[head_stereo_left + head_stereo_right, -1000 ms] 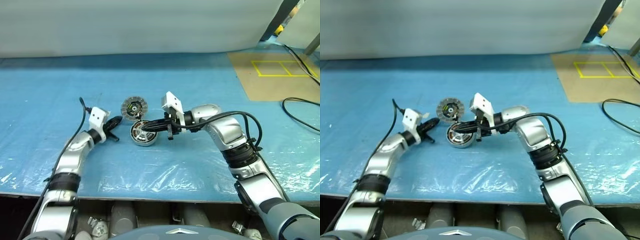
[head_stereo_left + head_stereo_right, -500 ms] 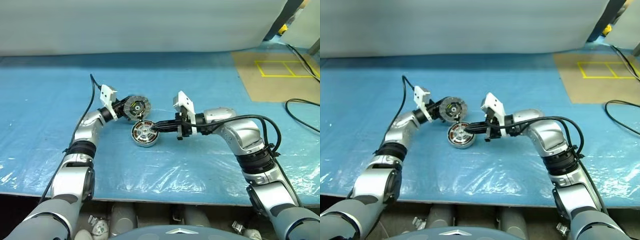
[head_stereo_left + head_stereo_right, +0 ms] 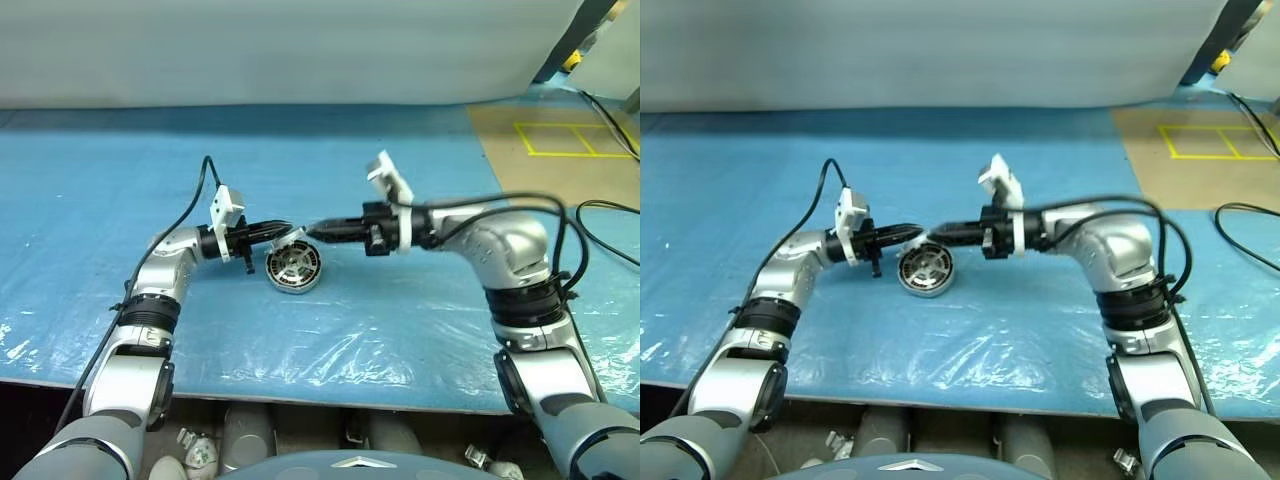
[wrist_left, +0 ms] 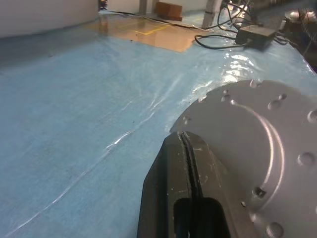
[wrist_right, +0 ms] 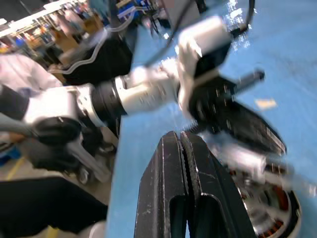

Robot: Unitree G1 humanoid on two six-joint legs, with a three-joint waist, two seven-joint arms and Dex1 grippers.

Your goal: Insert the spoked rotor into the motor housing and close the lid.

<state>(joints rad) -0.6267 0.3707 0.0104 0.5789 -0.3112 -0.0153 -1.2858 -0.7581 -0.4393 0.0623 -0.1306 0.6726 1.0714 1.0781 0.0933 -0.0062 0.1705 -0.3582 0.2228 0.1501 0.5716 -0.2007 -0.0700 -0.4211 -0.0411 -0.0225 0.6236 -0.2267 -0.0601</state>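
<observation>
One round disc (image 3: 292, 268) lies on the blue sheet, showing silver spokes ringed by copper windings: the spoked rotor, sitting flat. In the right wrist view the spoked rotor's copper windings (image 5: 283, 207) peek out under a silver edge, where the housing is tipped up at the rotor's rear rim. My left gripper (image 3: 278, 229) points right, just above the disc's rear rim, shut with nothing between its fingers; the silver housing face (image 4: 257, 158) lies right beside it. My right gripper (image 3: 313, 232) points left, shut and empty, tip to tip with the left one. I cannot pick out a separate lid.
A blue plastic sheet (image 3: 400, 320) covers the table, with a front edge close to me. A brown board with a yellow taped square (image 3: 560, 150) lies at the back right, and a black cable (image 3: 600, 215) runs beside it. A pale curtain closes the back.
My left gripper swung right to the grey disc, and that disc is now tipped up at the rotor's rear rim. My right gripper rose off the rotor's hub.
</observation>
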